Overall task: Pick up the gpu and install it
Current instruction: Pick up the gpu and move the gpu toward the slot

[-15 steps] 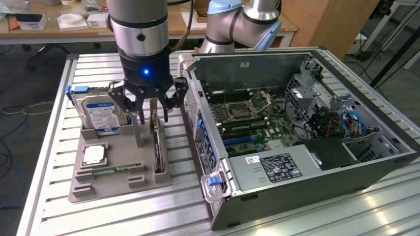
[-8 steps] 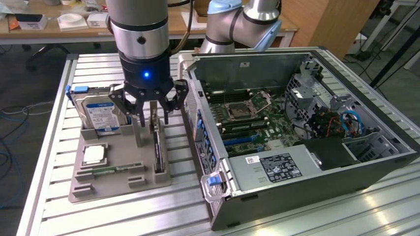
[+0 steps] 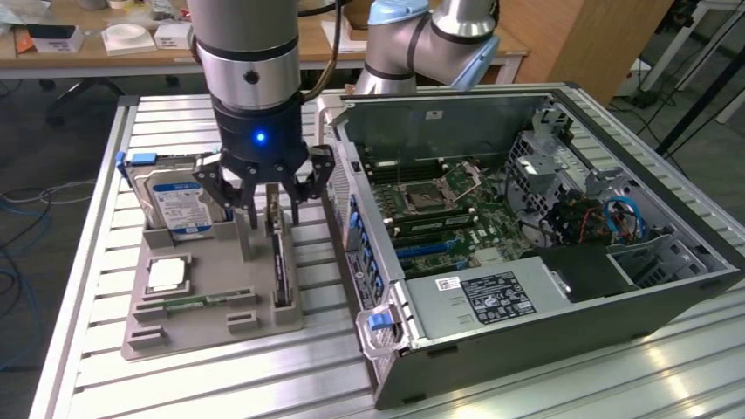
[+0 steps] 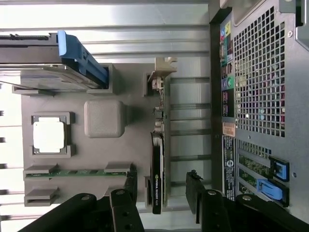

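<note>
The gpu is a thin dark card standing on its edge in a slot of the grey holder tray, to the exterior view's left of the computer case. In the wrist view the gpu shows edge-on, with its pale metal bracket at the far end. My gripper hangs open just above the card, one finger on each side of its upper edge. The dark fingertips straddle the card's near end without touching it, my gripper centred over it.
The open computer case lies on its side, motherboard exposed; its rear panel is close beside the tray. The tray also holds a hard drive, a processor and a green memory stick.
</note>
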